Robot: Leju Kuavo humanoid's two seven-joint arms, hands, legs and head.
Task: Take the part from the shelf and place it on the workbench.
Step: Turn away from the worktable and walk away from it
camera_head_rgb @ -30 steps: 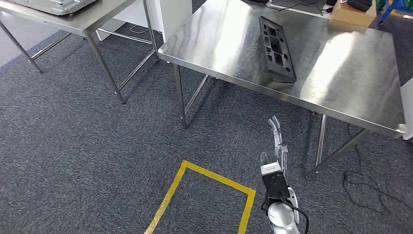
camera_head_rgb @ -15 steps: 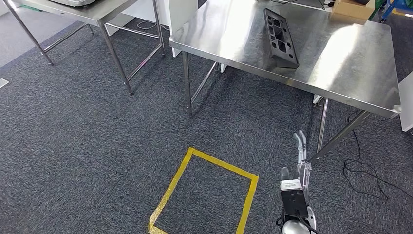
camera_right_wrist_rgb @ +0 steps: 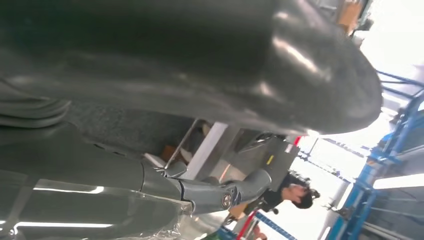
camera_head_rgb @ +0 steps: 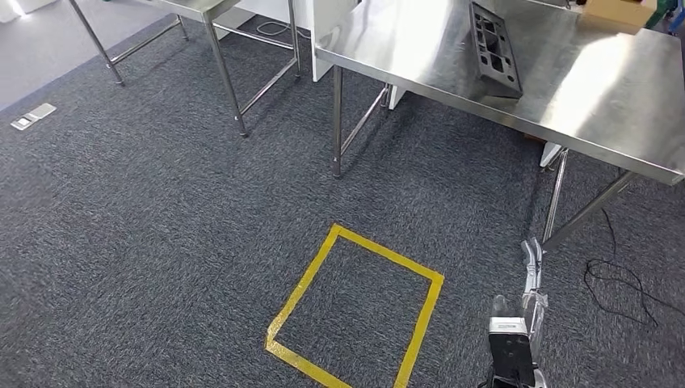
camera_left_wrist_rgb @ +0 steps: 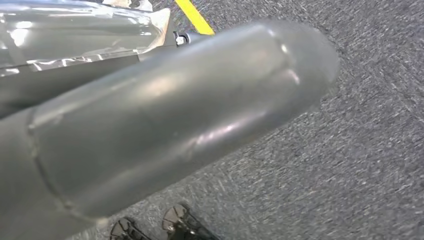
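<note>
The whole view has swung since the earlier frames, so the camera has turned, not the things: the part (camera_head_rgb: 494, 50) lies flat on the steel desk (camera_head_rgb: 614, 105), now further up and right. The right hand (camera_head_rgb: 529, 287) hangs low with fingers spread, holding nothing. Walking on, it could clip the desk leg (camera_head_rgb: 554, 198) just beside it.

A black part (camera_head_rgb: 493, 50) lies on silver workbench (camera_head_rgb: 598, 89); yellow tape square (camera_head_rgb: 355, 311) marks grey carpet (camera_head_rgb: 161, 242).
</note>
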